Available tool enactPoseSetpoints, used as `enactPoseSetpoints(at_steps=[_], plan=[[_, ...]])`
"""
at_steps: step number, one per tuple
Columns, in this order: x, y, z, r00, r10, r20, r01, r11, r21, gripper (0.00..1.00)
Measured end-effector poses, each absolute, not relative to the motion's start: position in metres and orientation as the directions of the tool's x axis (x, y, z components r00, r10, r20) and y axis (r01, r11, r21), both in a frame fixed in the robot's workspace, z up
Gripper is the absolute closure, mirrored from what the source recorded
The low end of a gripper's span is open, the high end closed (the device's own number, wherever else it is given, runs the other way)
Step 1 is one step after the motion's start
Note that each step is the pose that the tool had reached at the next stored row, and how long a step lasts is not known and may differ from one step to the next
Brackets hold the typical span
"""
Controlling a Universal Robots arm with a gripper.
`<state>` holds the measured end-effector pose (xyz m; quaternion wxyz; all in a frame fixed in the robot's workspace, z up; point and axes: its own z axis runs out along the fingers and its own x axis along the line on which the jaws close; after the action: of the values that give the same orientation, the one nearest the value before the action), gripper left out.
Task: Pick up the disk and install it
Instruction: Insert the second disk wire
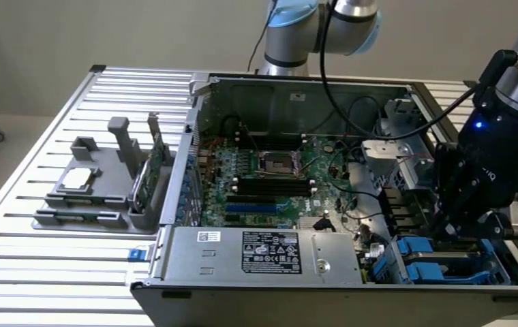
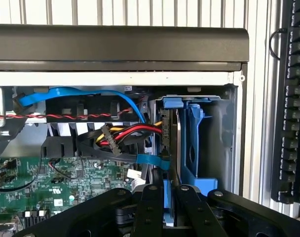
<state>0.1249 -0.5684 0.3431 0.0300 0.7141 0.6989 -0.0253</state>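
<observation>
The disk [image 2: 166, 170] stands on edge in the wrist view, a thin dark slab with a blue carrier edge. It sits low in the drive bay at the corner of the open computer case [image 1: 240, 289]. My gripper [image 2: 167, 191] is shut on the disk, its black fingers [image 2: 150, 207] pressed to either flat side. In the exterior view my gripper [image 1: 454, 231] hangs over the bay at the case's near corner on the exterior view's right, among blue carrier parts [image 1: 420, 253]. An empty blue carrier [image 2: 192, 143] stands right beside the disk.
Red, yellow and black power wires [image 2: 125, 134] and a blue data cable [image 2: 76, 94] cross close to the bay. The motherboard [image 1: 268, 184] and silver power supply [image 1: 259, 255] fill the case. A grey fixture [image 1: 104, 191] sits on the slatted table [image 1: 22, 252]. A black keyboard [image 2: 293, 98] lies outside the case.
</observation>
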Motion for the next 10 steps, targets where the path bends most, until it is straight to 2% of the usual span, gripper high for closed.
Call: enactPoseSetpoints(at_steps=[10], plan=[[0.1313,-0.5693,0.3402,0.017,0.997,-0.072,1.0,-0.018,-0.017,0.84]])
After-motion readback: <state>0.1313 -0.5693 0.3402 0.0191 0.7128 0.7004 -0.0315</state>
